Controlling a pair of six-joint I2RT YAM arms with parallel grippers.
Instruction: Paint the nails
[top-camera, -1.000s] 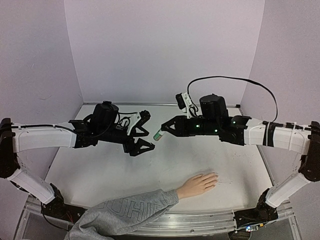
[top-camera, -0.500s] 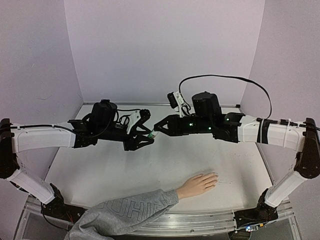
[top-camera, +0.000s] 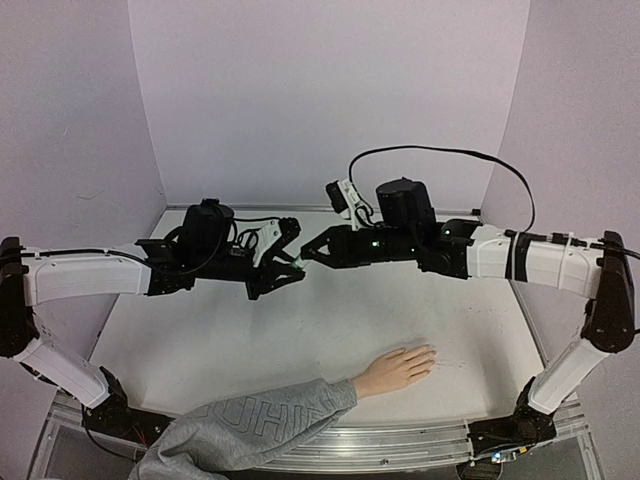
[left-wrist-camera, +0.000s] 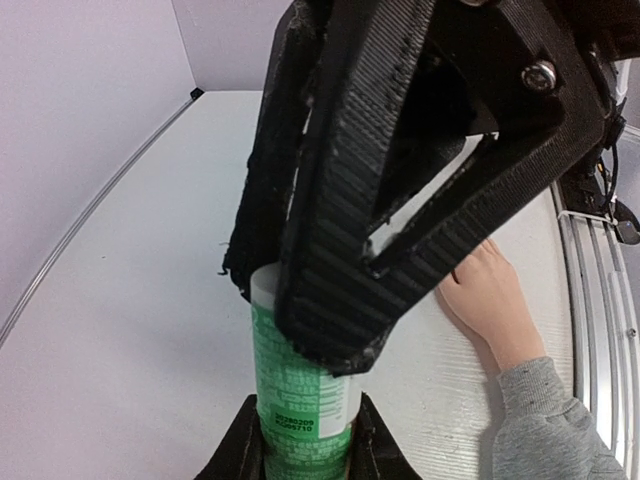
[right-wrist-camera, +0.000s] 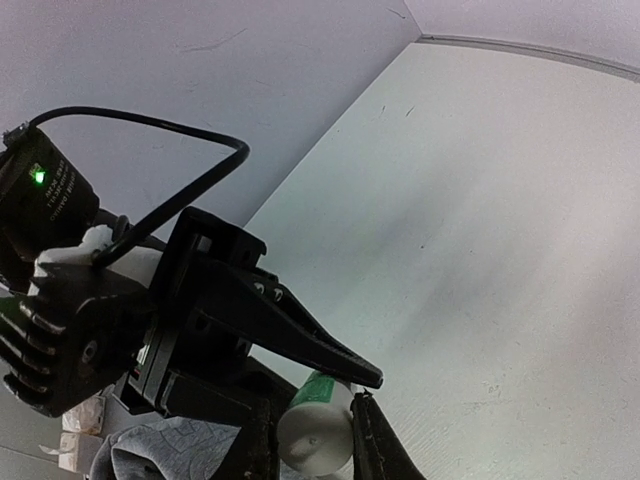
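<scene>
Left gripper (top-camera: 295, 270) and right gripper (top-camera: 309, 256), small bottle (top-camera: 301, 263) between, above table (top-camera: 250, 345)

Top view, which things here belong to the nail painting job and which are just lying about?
Job: nails on the mannequin hand; green-labelled bottle, held by left gripper and right gripper.
Just there: grey sleeve; black cable; table.

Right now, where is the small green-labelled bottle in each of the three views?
Top external: the bottle is mid-picture, slightly left of centre.
Left wrist: bottom centre, green label facing the camera.
Right wrist: bottom centre, white end showing.
Shared landmark: the white table.
</scene>
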